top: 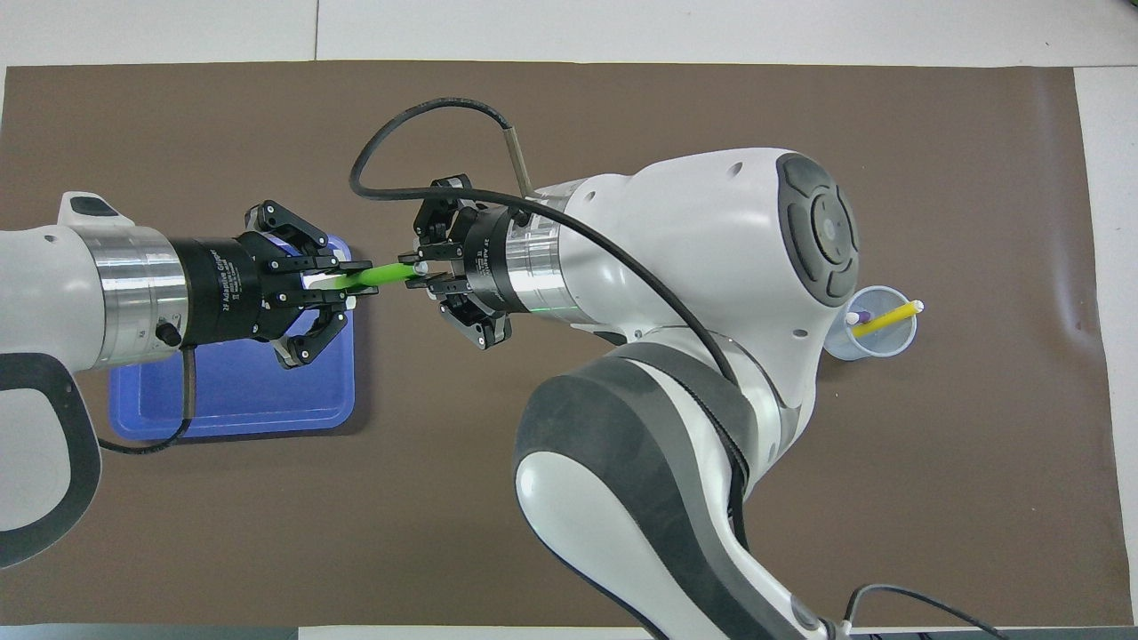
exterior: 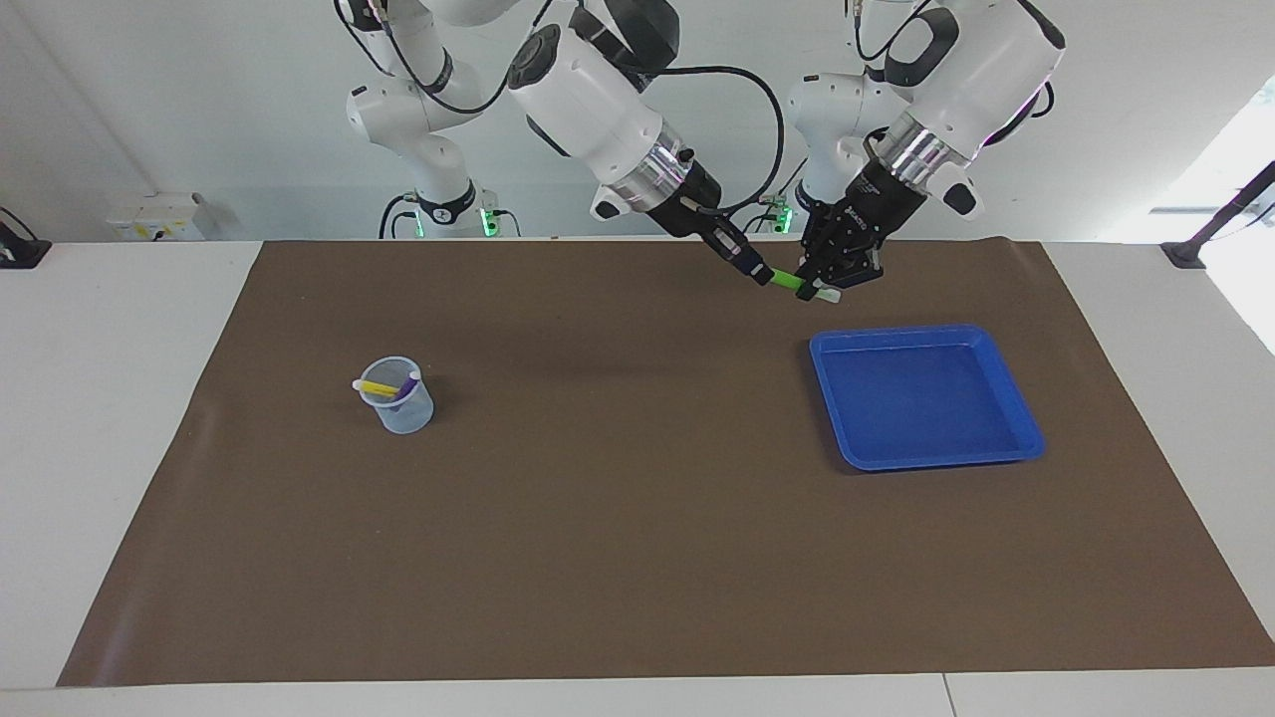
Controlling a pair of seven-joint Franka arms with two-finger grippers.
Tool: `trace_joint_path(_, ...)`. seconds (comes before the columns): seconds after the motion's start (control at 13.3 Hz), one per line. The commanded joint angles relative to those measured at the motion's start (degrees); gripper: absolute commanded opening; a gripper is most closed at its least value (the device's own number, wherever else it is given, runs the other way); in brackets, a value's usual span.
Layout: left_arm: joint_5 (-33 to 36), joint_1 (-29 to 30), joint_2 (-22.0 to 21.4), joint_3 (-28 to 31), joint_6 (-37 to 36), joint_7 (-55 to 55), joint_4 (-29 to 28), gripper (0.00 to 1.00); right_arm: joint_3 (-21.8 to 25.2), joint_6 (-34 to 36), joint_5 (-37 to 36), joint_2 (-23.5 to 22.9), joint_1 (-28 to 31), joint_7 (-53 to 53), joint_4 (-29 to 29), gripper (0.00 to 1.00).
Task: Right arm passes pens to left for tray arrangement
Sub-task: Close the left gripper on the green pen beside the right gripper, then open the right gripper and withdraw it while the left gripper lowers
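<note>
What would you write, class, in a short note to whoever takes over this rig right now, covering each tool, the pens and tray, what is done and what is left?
Left tool: shut on the green pen, in the air by the tray's right edge.
Right tool: shut on the same pen's other end, over the mat.
Yellow pen and purple pen: in the cup toward the right arm's end.
Tray: holds no pens.
Done: green pen lifted, both tools gripping it.
Left: right tool releases, green pen goes in the tray, then the other two.
</note>
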State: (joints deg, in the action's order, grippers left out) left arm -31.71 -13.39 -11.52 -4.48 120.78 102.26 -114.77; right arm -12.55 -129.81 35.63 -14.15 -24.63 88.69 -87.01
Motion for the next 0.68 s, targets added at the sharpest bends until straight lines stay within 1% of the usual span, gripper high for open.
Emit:
trace_joint_path(0.0,-0.19,-0.05,-0.61,0.70,0.60,1.62,-0.10,0.00,-0.28,0.78,-1.61,-0.53,0.11,0.25,1.05,1.00)
trace_joint_path(0.23,-0.19,-0.05,-0.52,0.70,0.60,1.63,-0.10,0.00,-0.28,1.31,-3.19,-0.44,1.24,-0.62,1.05,1.00)
trace_joint_path(0.3,-0.19,-0.05,-0.52,0.70,0.68,1.45,-0.10,0.00,0.24,2.62,-3.81,-0.18,1.68,-2.02,1.05,1.00)
trace_joint_path(0.45,-0.11,0.29,-0.78,0.79,0.42,-1.17,-0.71,0.00,0.24,6.74,-5.83,0.09,4.75,-7.63,0.96,1.00)
trace_joint_path(0.6,-0.11,1.96,-1.04,0.79,-0.37,-8.63,-1.59,0.00,0.33,11.04,-6.71,0.61,7.83,-14.13,0.26,1.00)
